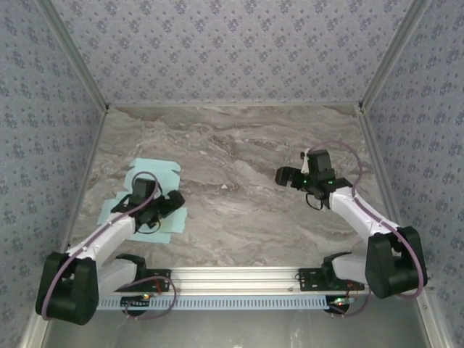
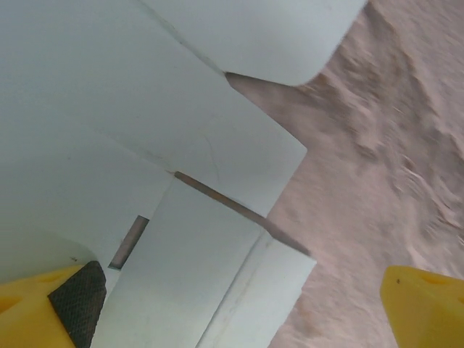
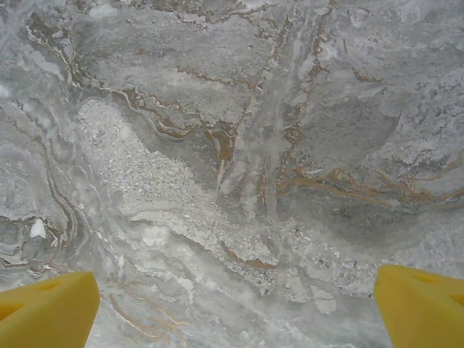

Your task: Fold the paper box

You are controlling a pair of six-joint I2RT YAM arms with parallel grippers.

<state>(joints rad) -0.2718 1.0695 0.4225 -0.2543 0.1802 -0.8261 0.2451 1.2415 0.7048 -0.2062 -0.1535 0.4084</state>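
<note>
Since our left gripper (image 1: 168, 205) sits w/ fingers apart over the paper box (image 1: 154, 172), a mint sheet at the near left of the table (image 1: 239, 145), nothing pins it. Our right gripper (image 1: 285, 175), also spread, hangs well apart on the right. Risk, imo: a one-sided push slides the thin card, or creases the half-folded flap (image 2: 203, 275) off its score line.

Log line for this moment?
paper box: unfolded sheet | left gripper: fingers apart over box | right gripper: fingers apart over bare table
</note>
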